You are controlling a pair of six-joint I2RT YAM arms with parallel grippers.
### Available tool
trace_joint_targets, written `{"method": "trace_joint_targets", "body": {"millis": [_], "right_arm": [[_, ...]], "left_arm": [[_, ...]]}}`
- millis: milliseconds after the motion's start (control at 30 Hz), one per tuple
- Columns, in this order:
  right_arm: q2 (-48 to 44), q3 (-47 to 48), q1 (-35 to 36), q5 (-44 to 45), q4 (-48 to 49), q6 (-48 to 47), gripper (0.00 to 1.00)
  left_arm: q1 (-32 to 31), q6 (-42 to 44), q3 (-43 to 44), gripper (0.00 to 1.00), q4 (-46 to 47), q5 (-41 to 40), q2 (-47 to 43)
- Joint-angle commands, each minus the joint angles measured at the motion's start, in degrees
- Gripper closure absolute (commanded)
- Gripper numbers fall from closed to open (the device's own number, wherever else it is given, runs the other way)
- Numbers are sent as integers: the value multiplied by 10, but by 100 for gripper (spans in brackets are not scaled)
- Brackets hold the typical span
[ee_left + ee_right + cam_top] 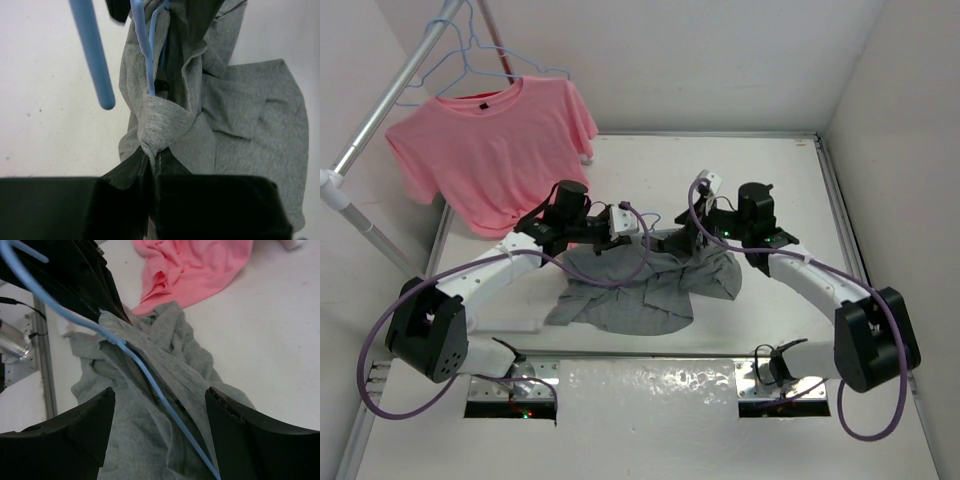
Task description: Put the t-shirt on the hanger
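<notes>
Left wrist: my left fingers [125,176] pinch shirt [240,115] fabric bunched over hanger [144,50] wire; right fingers [65,435] apart, straddling both.

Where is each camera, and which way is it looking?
Top external: above and behind, facing down at the table; left arm, right arm show.
Left wrist: faces along the shut left hand pinching the grey t-shirt.
Right wrist: faces through the open right hand at the hanger, pink t-shirt beyond.
Shared: both wrist views show the grey t-shirt and hanger.
</notes>
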Motion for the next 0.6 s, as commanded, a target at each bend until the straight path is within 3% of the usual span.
{"method": "trace_joint_targets", "body": {"millis": [0,167,200,267,300,333,433,567], "right_arm": [[48,12,6,-58,85,20,30],[117,37,7,-74,148,58,37],[123,39,7,-76,149,59,54],[135,43,7,-86,158,63,74],[134,39,7,-88,167,77,92],[120,28,7,-86,174,81,98],[77,4,7,-46,158,57,100],[-23,19,6,17,5,-50,100]], "left_arm": [[3,-3,32,100,1,54,-1],[25,-14,44,100,-7,87,-1],[32,-18,47,100,-9,110,-1],[56,-21,49,100,-9,126,-1],[71,-20,50,100,-11,134,-1],[77,-17,50,100,-15,134,-1],[100,55,61,100,-95,145,-1],[116,145,86,100,-198,135,-7]]}}
